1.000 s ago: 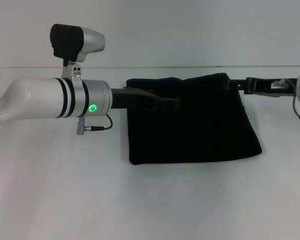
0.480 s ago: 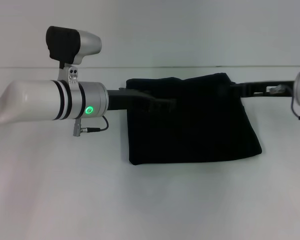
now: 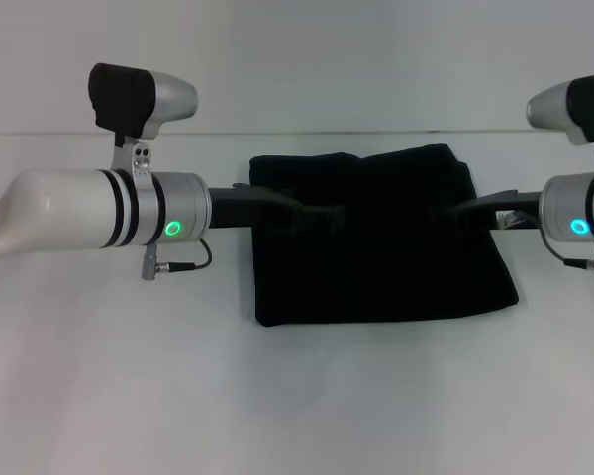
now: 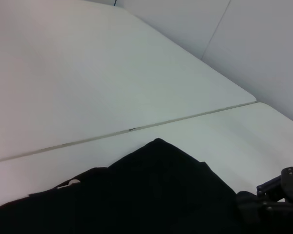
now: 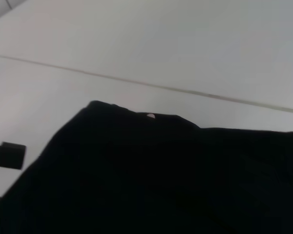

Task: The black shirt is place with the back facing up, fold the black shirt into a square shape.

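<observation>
Head view: the black shirt (image 3: 381, 237) lies folded into a thick, almost square pile on the white worktop (image 3: 297, 396).
Shirt place: it sits toward the far edge of the worktop, about halfway between the left and right edges, a bit to the right.
Shirt shape: the far edge is a little narrower than the near edge, and the near right corner sticks out most.
Shirt far edge: it lies close to the thin line that runs across the worktop near the back.
Left tool: the left tool (image 3: 322, 213) reaches in from the left edge and is over the left part of the shirt, about halfway up the pile.
Left tool state: it is black against black cloth, so I cannot tell if it is wide or narrow, but it is not holding the shirt.
Right tool: the right tool (image 3: 455, 215) reaches in from the right edge and is over the right part of the shirt, level with the left one.
Right tool state: I cannot tell here either if it is wide or narrow, for the same reason.
Left wrist view: a pointed corner of the shirt (image 4: 156, 195) lies flat on the worktop (image 4: 88, 73), and the other arm's black tool (image 4: 276, 195) shows by the shirt's edge.
Right wrist view: the shirt (image 5: 151, 180) fills the lower part, with a tiny pale spot near its far edge.
</observation>
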